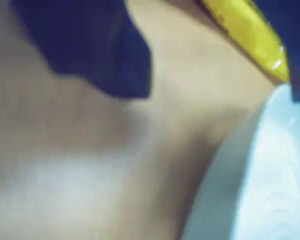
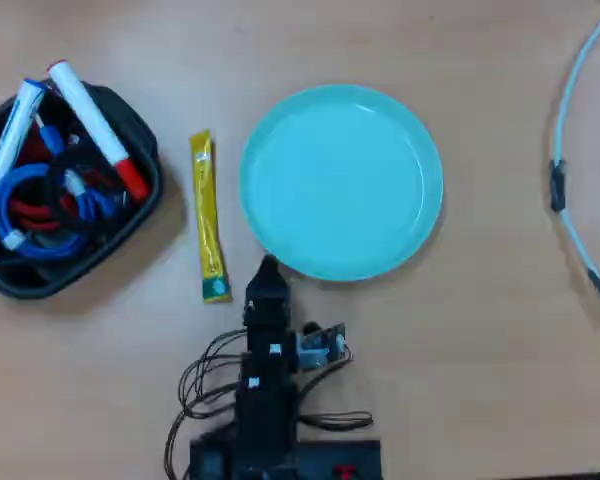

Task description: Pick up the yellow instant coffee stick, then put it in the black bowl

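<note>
**1 sachet on the table, gripper state unclear**

1 long, flat yellow instant coffee stick with a green end lies on the tan wooden table, between the black rounded-rectangular plastic bowl on the overhead view's left and the large round turquoise plate. It touches neither.

Bowl cut off at the frame's left edge. Inside: 2 white markers, 1 red-capped, 1 blue-capped, over a tangle of blue and red cords that is hard to separate.

Black gripper just below the plate's lower-left rim, near the stick's green end, apart from it. From above only 1 dark tip shows; cannot tell how far the jaws are open. Nothing visibly held.

Wrist view heavily blurred: dark jaw shapes at the top, yellow stick at upper right, pale plate edge at lower right.

Pale cable curves along the overhead view's right edge, partly cut off.
</note>
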You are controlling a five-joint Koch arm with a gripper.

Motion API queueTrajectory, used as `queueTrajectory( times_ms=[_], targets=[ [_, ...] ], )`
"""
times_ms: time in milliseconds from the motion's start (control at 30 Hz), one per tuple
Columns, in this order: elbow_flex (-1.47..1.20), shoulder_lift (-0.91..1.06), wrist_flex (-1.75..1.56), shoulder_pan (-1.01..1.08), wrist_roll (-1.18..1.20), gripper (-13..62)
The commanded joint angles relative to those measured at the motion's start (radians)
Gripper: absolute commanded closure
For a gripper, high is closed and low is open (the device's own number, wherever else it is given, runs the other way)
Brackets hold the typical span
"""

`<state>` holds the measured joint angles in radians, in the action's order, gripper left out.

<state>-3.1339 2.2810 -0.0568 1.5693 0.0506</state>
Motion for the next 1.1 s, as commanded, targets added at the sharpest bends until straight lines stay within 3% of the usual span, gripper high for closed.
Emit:
queueTrajectory(
  times_ms=[0, 1067],
  targets=[
    [-0.021, 0.083, 0.095, -0.009, 0.018, 20.6],
    [0.011, 0.086, 0.114, -0.02, 0.011, 20.6]
  ],
)
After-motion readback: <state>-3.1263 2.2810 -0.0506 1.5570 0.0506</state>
